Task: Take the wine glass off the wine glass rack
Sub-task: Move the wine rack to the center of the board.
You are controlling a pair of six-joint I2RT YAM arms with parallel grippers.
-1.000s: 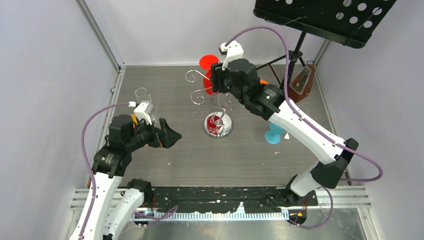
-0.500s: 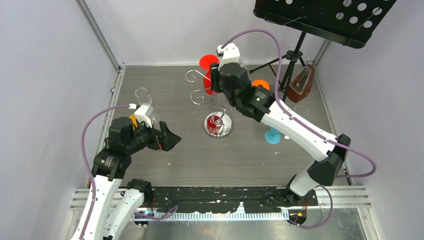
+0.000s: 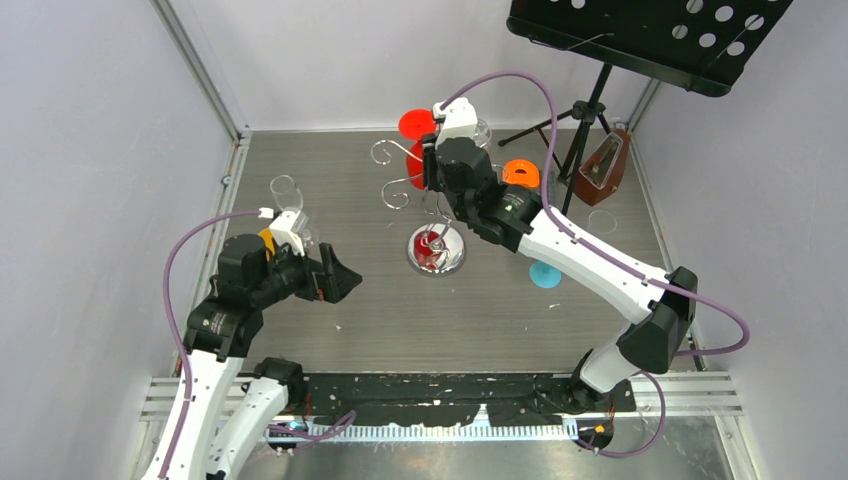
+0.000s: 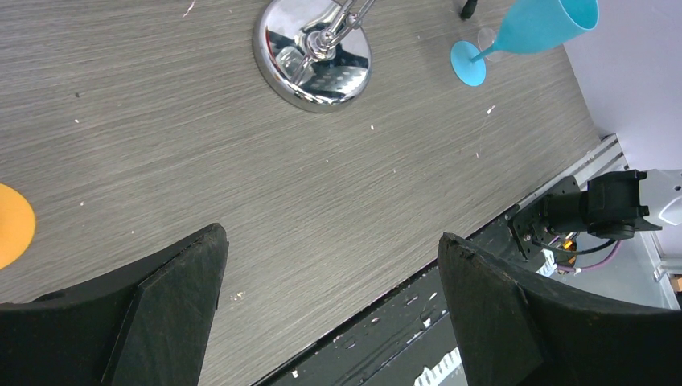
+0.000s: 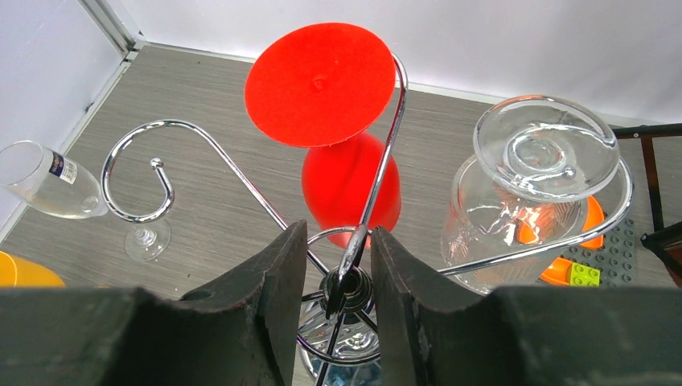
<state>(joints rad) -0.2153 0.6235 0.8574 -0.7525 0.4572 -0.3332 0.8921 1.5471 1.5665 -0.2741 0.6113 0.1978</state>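
The left gripper point(image 4: 330, 235) is hovering over the bare table point(image 4: 161, 121), its fingers spread wide and holding nothing. Ahead of it and slightly to its left, the mirrored round base of the wine glass rack point(image 4: 310, 56) is standing on the tabletop. A blue glass point(image 4: 539, 24) is tilting into view ahead and to its right.

The right gripper point(image 5: 338, 233) is reaching into the top of the rack. Its fingers are a narrow gap apart, straddling one chrome arm near the central post and gripping nothing. Just beyond the fingertips, a red wine glass point(image 5: 338, 181) is hanging upside down, its flat round foot resting on that arm. Ahead and to the right of the hand, a clear wine glass point(image 5: 515, 217) is hanging the same way in another arm's curl.

The red glass looks like opaque plastic, probably light, rigid and smooth. The clear one looks brittle, slick and heavier. Either is probably best taken around the bowl or just under the foot, gripped gently, then slid along the arm to its open end, not pulled straight down.
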